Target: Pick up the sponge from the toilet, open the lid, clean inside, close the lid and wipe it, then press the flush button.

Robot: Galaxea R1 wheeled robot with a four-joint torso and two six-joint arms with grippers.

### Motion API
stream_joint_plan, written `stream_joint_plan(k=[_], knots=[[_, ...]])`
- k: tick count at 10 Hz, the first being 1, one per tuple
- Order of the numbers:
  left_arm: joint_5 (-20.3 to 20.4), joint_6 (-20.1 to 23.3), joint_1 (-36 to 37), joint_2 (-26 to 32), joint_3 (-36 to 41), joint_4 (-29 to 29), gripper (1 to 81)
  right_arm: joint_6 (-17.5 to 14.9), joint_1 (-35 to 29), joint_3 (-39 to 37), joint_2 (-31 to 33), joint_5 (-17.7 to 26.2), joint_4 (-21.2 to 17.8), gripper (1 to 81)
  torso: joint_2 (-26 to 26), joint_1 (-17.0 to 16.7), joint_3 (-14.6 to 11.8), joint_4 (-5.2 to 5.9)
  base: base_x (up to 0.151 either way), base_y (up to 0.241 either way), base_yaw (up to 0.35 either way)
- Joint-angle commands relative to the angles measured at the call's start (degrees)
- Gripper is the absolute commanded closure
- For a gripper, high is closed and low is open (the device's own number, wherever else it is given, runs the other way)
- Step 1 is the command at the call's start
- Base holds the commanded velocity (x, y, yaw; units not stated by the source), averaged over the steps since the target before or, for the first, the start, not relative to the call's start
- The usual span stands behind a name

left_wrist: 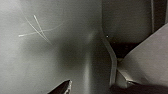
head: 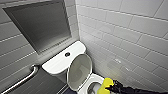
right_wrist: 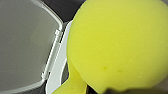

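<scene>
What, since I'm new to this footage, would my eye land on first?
The small bright yellow-green sponge, held by the right gripper at the open rim of the white glossy ceramic toilet, at the head view's lower edge. Next, the large white oval plastic lid, standing open just behind it.

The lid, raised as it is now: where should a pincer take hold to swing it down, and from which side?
Probably its free upper rim, farthest from the hinge. The lid stands raised with the tank close behind it, so come from the front, over the bowl, and pinch the thin edge. The right pincer is busy holding the sponge.
</scene>
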State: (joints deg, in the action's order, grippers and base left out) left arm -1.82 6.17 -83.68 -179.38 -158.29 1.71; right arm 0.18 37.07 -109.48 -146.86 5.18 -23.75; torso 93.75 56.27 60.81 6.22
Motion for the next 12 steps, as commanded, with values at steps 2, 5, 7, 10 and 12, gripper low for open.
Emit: stream_joint_plan(k=[2, 5, 7, 10, 12], knots=[[-4.69, 0.34, -0.57, -0.36, 0.27, 0.06, 1.0, -0.10, -11.43, -7.12, -6.09, 9.40, 0.02, 81.1, 0.00, 0.00, 0.00, 0.00, 0.000, 0.000, 0.000], [-4.69, 0.34, -0.57, -0.36, 0.27, 0.05, 1.0, -0.09, -16.27, -13.53, -12.32, 14.41, 0.54, 81.1, -0.02, 0.00, 0.00, 0.00, 0.000, 0.000, 0.000], [-4.69, 0.34, -0.57, -0.36, 0.27, -0.12, 1.0, -0.10, -17.77, -20.32, -17.26, 16.00, 2.04, 81.1, -0.02, 0.00, 0.00, 0.00, 0.000, 0.000, 0.000], [-4.69, 0.25, -0.57, -0.36, 0.27, -0.30, 1.0, 0.08, -17.77, -26.56, -22.45, 15.30, 2.92, 81.1, -0.02, 0.00, 0.00, 0.00, 0.000, 0.000, 0.000], [-4.77, -0.01, -0.57, -0.28, 0.27, -0.48, 1.0, 0.43, -17.68, -27.79, -23.50, 10.33, 2.40, 81.1, -0.02, 0.02, 0.02, 0.00, 0.000, 0.000, 0.000]])
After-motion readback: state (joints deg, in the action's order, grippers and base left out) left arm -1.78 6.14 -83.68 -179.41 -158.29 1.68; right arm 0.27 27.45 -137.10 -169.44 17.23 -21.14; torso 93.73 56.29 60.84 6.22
